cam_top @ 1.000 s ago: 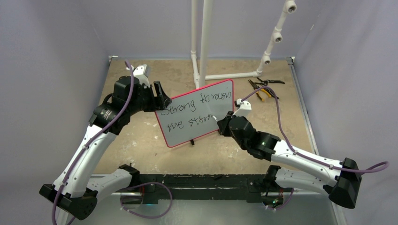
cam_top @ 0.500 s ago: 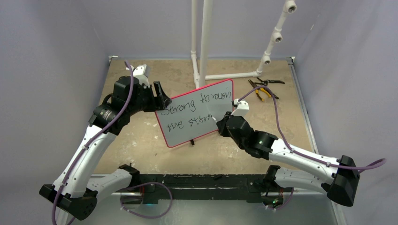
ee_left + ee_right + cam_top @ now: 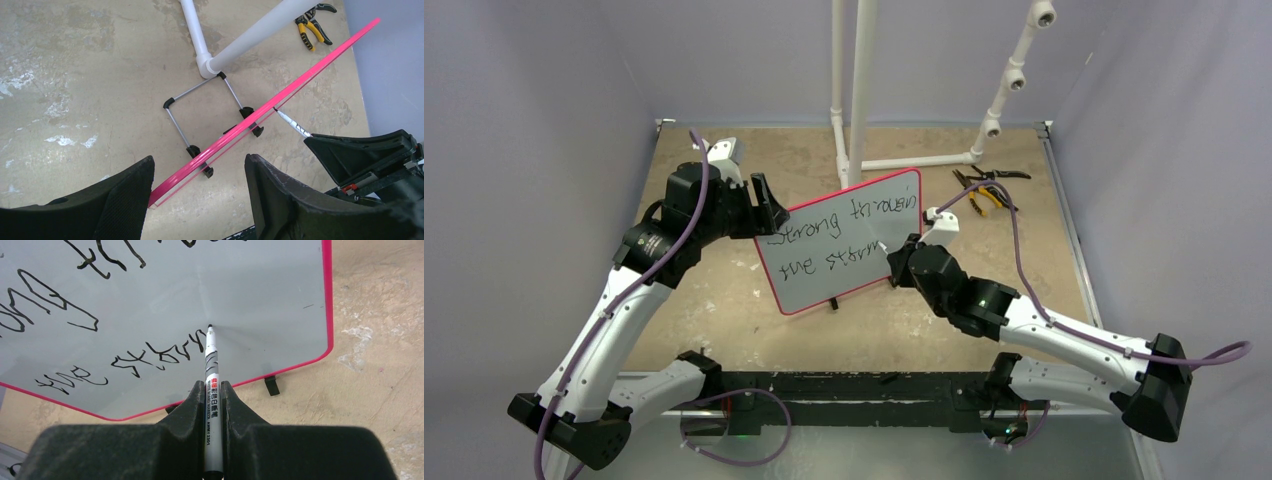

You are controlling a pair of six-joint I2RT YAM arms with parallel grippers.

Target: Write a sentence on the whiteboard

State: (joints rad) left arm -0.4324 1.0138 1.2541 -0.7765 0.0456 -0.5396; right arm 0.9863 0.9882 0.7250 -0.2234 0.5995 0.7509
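Observation:
The whiteboard [image 3: 849, 262], pale with a red border, stands tilted on its small black feet in the middle of the table. The sentence [image 3: 839, 228] runs across it in two lines of black handwriting. My right gripper [image 3: 212, 387] is shut on a white marker [image 3: 211, 365]. The marker's tip touches the board just past the last letter of the lower line [image 3: 165, 354]. My left gripper [image 3: 200, 165] is open at the board's upper left corner. The board's red edge [image 3: 300, 80] runs between its fingers, closer to the left one.
A white pipe frame [image 3: 859, 90] rises behind the board, with its base on the table. Yellow-handled pliers [image 3: 984, 190] lie at the back right. A wire stand [image 3: 200, 115] props the board from behind. Grey walls close in on both sides.
My right gripper made a small move with the marker at the end of the lower line and came back. The left arm and the board have not moved.

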